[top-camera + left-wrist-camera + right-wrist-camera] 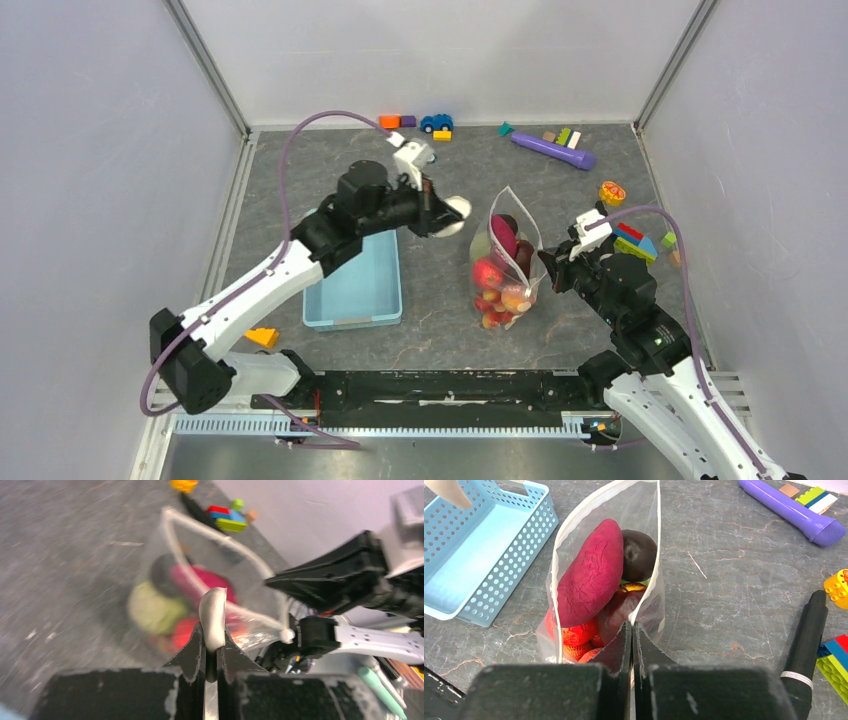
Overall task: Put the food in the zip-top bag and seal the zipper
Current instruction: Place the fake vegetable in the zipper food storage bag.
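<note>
- Zip-top bag point(644, 515): one, upright, mouth open, right of the table point(440, 300) centre.
- Food point(619, 607) inside: one magenta piece point(591, 572), one dark maroon piece point(639, 555), several red pieces point(579, 632).
- Right gripper point(632, 625): jaws clamped on the bag rim.
- Left gripper point(212, 645): clamped on one cream-white piece point(213, 612), between the one blue basket point(352, 323) and the bag.

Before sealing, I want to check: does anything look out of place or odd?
One pale food piece is outside the zip-top bag, pinched in the left gripper beside it. The right gripper pinches the bag's rim, mouth gaping. Nothing looks spilled.
</note>
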`<state>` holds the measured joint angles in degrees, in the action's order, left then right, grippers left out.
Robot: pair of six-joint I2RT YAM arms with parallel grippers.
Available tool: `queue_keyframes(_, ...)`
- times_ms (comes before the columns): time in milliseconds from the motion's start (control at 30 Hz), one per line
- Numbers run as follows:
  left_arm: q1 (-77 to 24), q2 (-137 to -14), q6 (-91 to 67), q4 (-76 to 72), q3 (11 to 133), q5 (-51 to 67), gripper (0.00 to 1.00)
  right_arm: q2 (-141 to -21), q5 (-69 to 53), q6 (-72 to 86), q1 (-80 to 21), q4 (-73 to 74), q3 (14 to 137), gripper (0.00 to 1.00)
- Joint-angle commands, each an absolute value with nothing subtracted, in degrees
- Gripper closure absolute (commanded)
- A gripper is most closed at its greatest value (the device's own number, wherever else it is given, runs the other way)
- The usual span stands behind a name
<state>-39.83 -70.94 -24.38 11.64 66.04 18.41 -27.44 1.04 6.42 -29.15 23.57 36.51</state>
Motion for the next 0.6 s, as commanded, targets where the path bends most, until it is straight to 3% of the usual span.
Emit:
queue_keyframes(0, -46.6, -75.9, -27.0, 1.2, 72.4, 19.5, 0.95, -27.3, 0.1, 7.6, -29.2, 20.9, 39.0, 1.00)
queue_keyframes(267, -57.2, -80.3, -35.3, -2.9, 74.9, -7.7, 0.97, -26.4, 0.2, 7.8, -29.2, 20.5, 38.2, 1.00)
queue_keyframes(567, -59.4, -84.5, -46.6, -9.1, 74.6, -14.5, 0.98, -25.5, -1.1, 7.8, -29.2, 20.6, 37.7, 1.00)
